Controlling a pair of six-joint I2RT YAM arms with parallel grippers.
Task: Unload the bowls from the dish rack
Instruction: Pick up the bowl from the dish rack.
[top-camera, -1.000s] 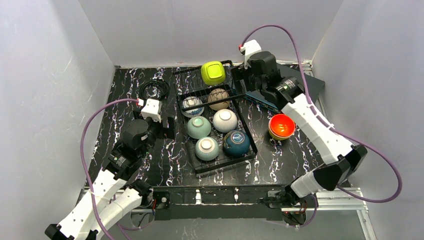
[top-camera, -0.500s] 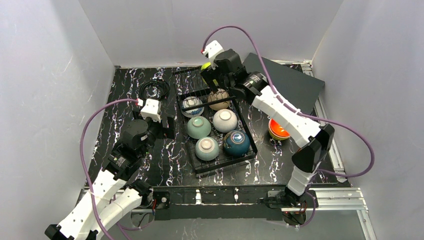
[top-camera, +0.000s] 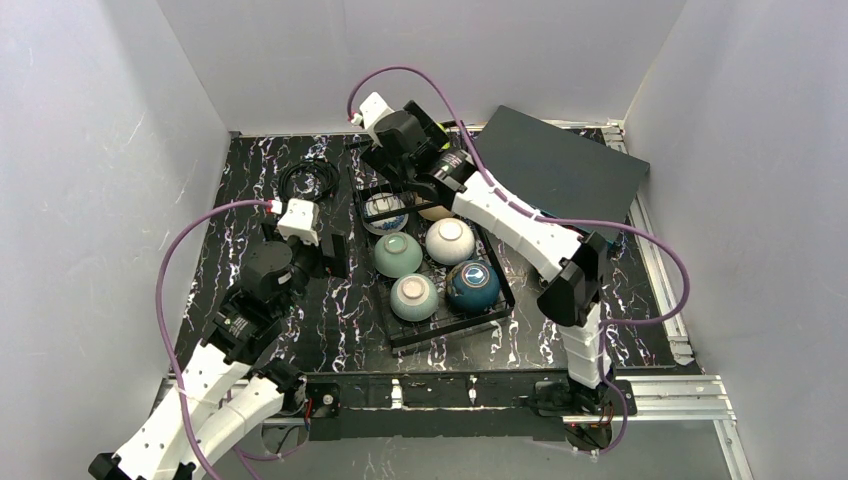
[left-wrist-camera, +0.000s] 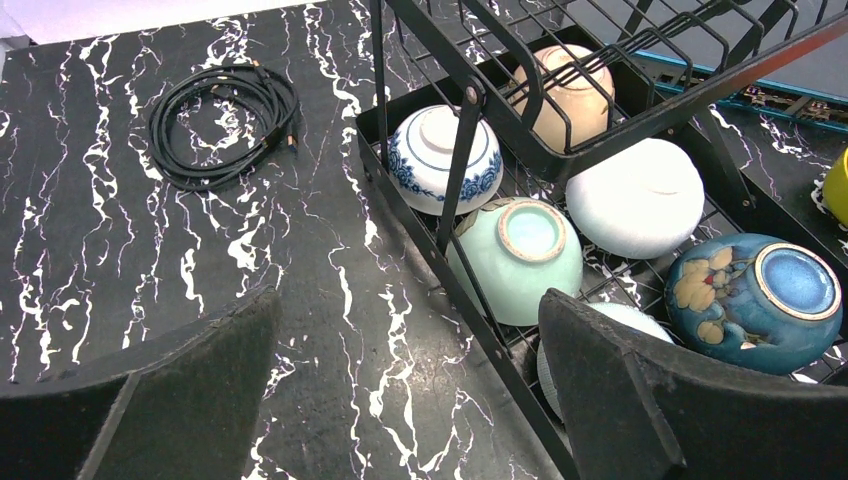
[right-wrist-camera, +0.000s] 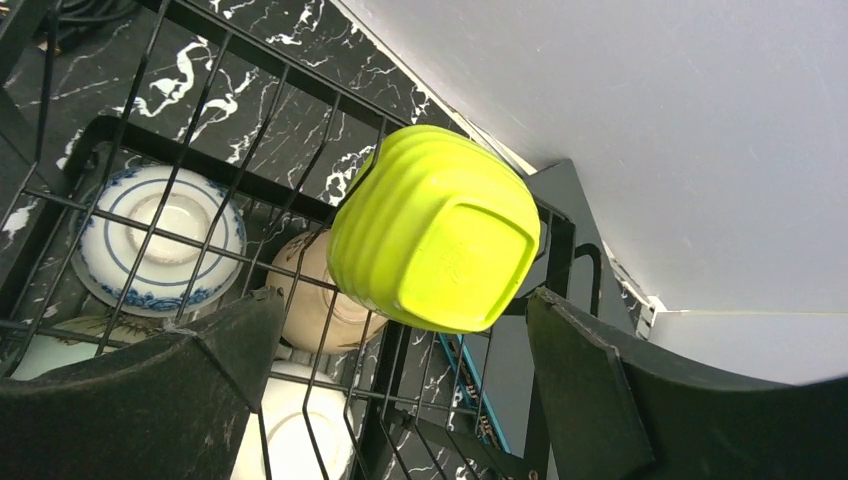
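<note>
Two pincers, both spread wide, empty: left gripper (left-wrist-camera: 410, 400) hovers beside the dish rack (top-camera: 450, 325), whose tray holds six upturned bowls (top-camera: 398, 254); farther back, right gripper (right-wrist-camera: 400, 350) hangs above the lime green bowl (right-wrist-camera: 435, 245) on the raised tier.

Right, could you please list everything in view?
dish rack: one, black wire, table centre
lime green bowl: one, raised tier
blue-and-white bowl: one, tray far left
beige bowl: one, under raised tier
pale green bowl: one, tray middle left
whitish-green bowl: one, tray near left
white bowl: one, tray middle right
dark teal bowl: one, tray near right
yellow item: one, cropped, right of rack
cable: one, black coil, left of rack
flat box: one, dark grey, far right
table: one, black, white-veined
left end effector: open, empty, left of rack
right end effector: open, facing lime green bowl
</note>
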